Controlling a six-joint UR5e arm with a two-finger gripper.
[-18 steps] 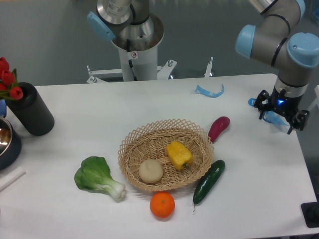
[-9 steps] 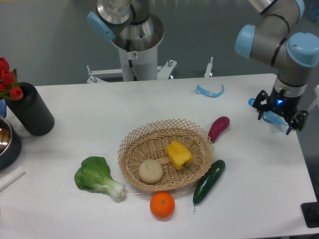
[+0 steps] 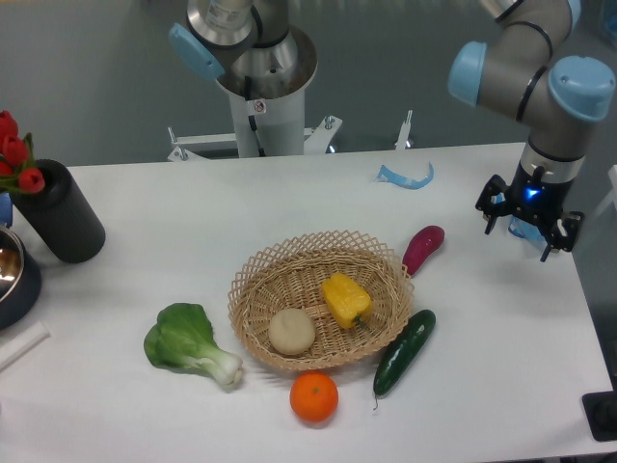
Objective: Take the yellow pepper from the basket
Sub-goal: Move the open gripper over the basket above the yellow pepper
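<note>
We're in the approach: our gripper (image 3: pixel 522 224) hangs spread and empty near the table's (image 3: pixel 145 193) right edge. The yellow pepper (image 3: pixel 346 298) sits in the basket (image 3: pixel 318 251), mid-table; next, we must swing left and descend.

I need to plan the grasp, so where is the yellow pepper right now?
The yellow pepper lies inside the basket, in its right half, beside the beige ball.

A white tabletop (image 3: pixel 289 203) fills most of the frame under even, soft light. Behind it, across the top of the frame, runs a plain grey-green wall (image 3: pixel 96 68). Darker floor (image 3: pixel 605 328) shows at the right edge.
</note>
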